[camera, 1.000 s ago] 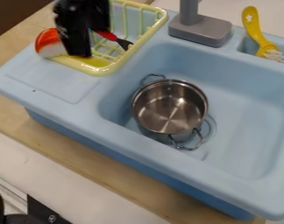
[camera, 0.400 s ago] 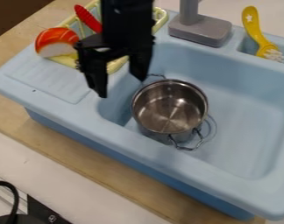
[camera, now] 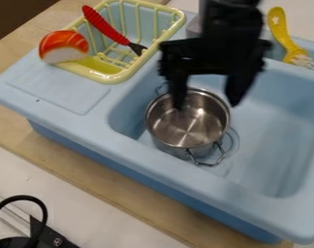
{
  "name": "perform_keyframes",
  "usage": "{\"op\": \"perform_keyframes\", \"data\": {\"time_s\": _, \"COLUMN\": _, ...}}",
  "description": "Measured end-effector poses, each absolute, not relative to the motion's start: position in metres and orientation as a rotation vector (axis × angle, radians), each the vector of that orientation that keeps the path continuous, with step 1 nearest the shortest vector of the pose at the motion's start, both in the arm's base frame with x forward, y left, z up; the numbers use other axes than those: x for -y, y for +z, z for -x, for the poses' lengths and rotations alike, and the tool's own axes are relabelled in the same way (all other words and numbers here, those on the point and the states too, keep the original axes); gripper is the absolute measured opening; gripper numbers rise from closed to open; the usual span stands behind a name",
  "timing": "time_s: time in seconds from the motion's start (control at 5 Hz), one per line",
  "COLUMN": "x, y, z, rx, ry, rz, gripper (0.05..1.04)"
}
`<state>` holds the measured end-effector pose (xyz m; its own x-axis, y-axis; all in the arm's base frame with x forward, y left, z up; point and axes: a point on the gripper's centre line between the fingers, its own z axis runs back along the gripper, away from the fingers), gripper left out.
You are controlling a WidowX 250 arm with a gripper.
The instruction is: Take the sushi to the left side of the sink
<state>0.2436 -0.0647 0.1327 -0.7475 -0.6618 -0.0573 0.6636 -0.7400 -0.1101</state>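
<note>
Salmon nigiri (camera: 64, 47) rests ungrasped at the corner of the dish rack (camera: 110, 77)

The toy nigiri sits tipped against the yellow rack's near-left corner, orange topping up and pale rice side turned toward the camera. Beside it, on the blue toy sink (camera: 205, 190), is the flat drainboard (camera: 54, 92), left of the basin. In the rack leans a red-handled utensil (camera: 106, 25).

Farther right, the two-handled steel pot (camera: 187, 127) stands in the basin, and above it hangs the gripper (camera: 207, 103), its fingers spread wide with nothing between them.

The sushi is already at the sink's left end, so two readings stand: either the placing is done and the arm is clear of it, or the grasp has yet to be made and the drainboard is the goal. I cannot tell which. If it is done, the next move is simply to leave the sushi alone; if not, the open gripper should cross left over the rack, avoid the red handle, and close on the nigiri's sides
</note>
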Motion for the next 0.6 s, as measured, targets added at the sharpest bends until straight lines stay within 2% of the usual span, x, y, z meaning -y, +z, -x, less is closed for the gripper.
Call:
{"op": "perform_keyframes", "data": {"time_s": 0.2, "x": 0.083, "y": 0.128, "z": -0.258, "rx": -0.136, "ry": -2.647, "rz": 0.062, "gripper": 1.000}}
{"op": "perform_keyframes", "data": {"time_s": 0.4, "x": 0.094, "y": 0.121, "z": -0.273, "rx": -0.039, "ry": -2.753, "rz": 0.089, "gripper": 1.000}}
{"op": "perform_keyframes", "data": {"time_s": 0.6, "x": 0.085, "y": 0.115, "z": -0.267, "rx": -0.012, "ry": -2.502, "rz": -0.052, "gripper": 1.000}}
